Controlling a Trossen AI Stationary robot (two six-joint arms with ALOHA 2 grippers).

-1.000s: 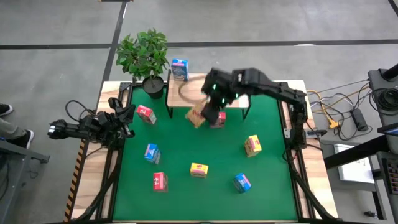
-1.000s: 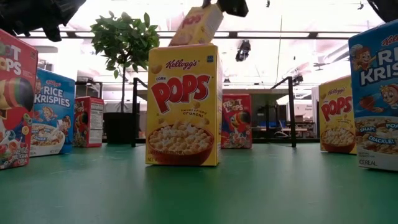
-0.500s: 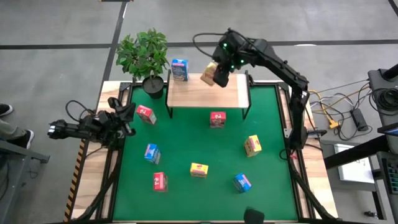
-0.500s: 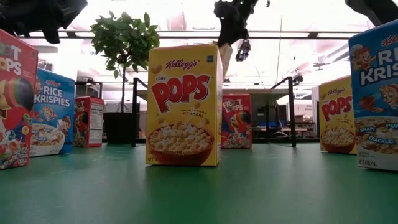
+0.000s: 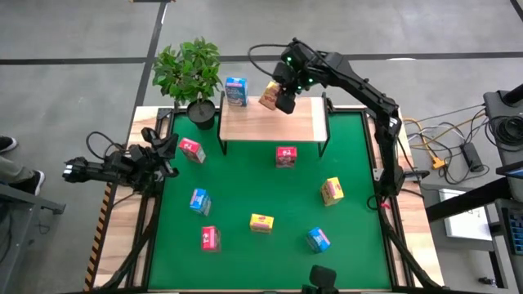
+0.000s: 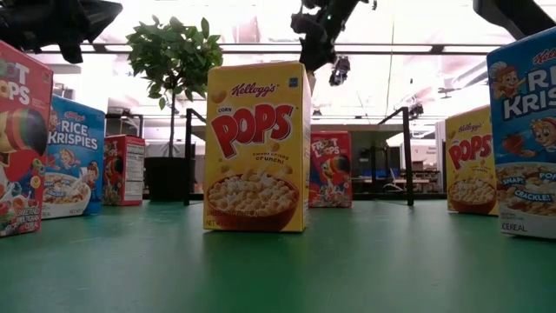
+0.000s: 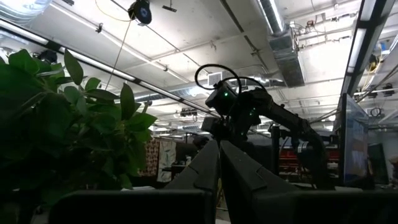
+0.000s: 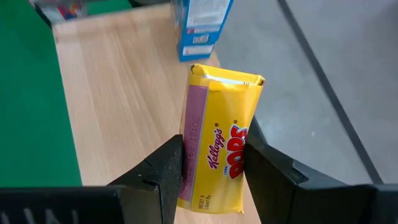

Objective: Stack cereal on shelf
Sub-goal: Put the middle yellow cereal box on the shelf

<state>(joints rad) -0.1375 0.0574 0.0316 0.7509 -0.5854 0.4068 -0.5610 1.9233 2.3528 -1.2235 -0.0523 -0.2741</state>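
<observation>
Right pincer clamped on a yellow cereal box, fingers pressing its two broad faces; the box hangs tilted above the back edge of the shelf, not yet resting on it. Judgement: gripping across the flat faces leaves the bottom free, so the box can be lowered to stand beside the blue box already upright at the shelf's back left corner. The two are near but apart.

Left pincer clenched on nothing, parked at the left edge of the counter, waiting.

Seven more boxes stand upright and scattered on the green mat, well apart, presumably so each can be approached singly: a red box just in front of the shelf and another yellow box nearest the low camera.

A potted plant stands at the shelf's left end, narrowing the approach there.

Surface: light wood board on thin black legs, over mat. Room: grey concrete floor, bright ceiling strip lights, cables on the right.
</observation>
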